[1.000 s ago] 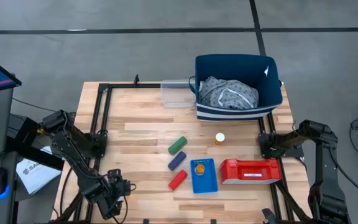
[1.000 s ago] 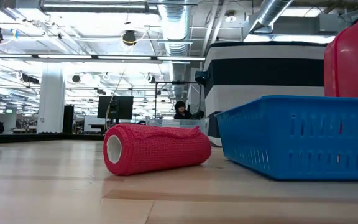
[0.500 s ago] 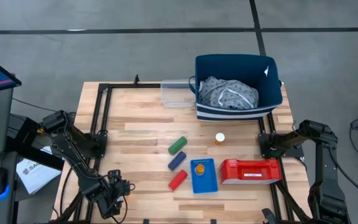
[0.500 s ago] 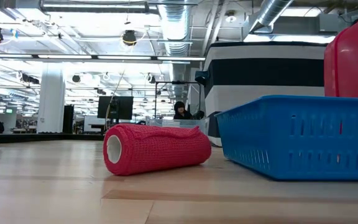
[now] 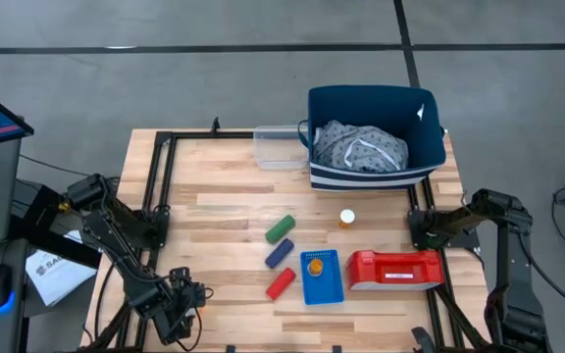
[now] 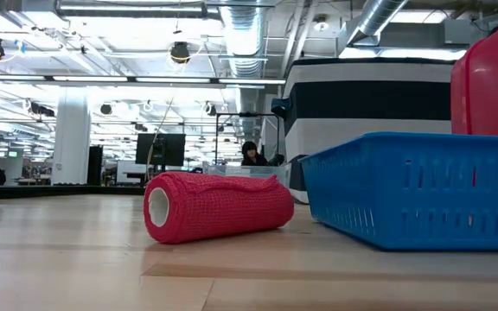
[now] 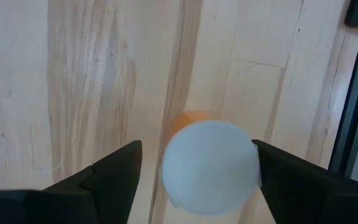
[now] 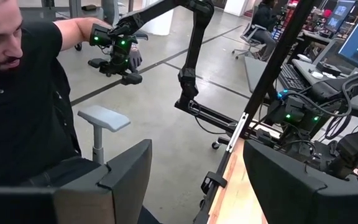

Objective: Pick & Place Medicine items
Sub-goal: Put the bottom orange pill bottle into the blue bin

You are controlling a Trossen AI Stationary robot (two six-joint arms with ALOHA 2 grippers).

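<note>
Far left of the blue plastic basket (image 5: 323,277), the left gripper (image 7: 194,171) straddles, jaws open, a small translucent orange pill bottle with white cap (image 7: 209,167), which an off-centre closure could tip.

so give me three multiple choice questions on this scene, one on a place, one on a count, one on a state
1. Where does the pill bottle seen inside a container sit?
A. blue basket
B. navy bin
C. clear tub

2. How many rolls of bandage wrap lie on the table?
A. two
B. three
C. five

3. How is the left tool?
A. shut on a roll
B. open over a white cap
C. inside the bin

Answers: 1 A, the pill bottle rests in the blue basket. 2 B, green roll, blue roll and red roll of bandage wrap. 3 B, the left tool has its fingers spread either side of the white cap.
</note>
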